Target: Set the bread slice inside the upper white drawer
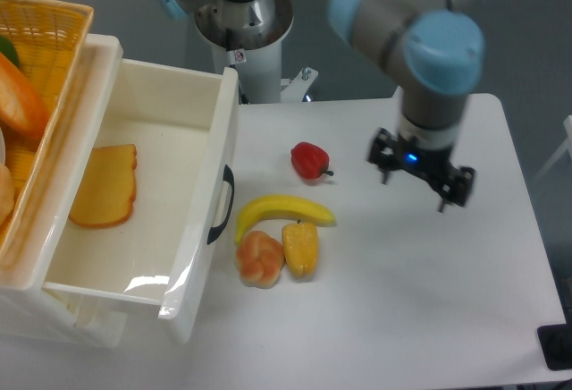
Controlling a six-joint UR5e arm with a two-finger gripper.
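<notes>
on the table [420, 309] lie four loose food items: one red pepper [309, 159], one banana [283, 211], one round bun [260, 258] and one yellow pepper [300, 248]. the upper white drawer [207, 195] holds one bread slice [105, 186]. there is one yellow woven basket [40, 46] and one robot hand [420, 181].
</notes>
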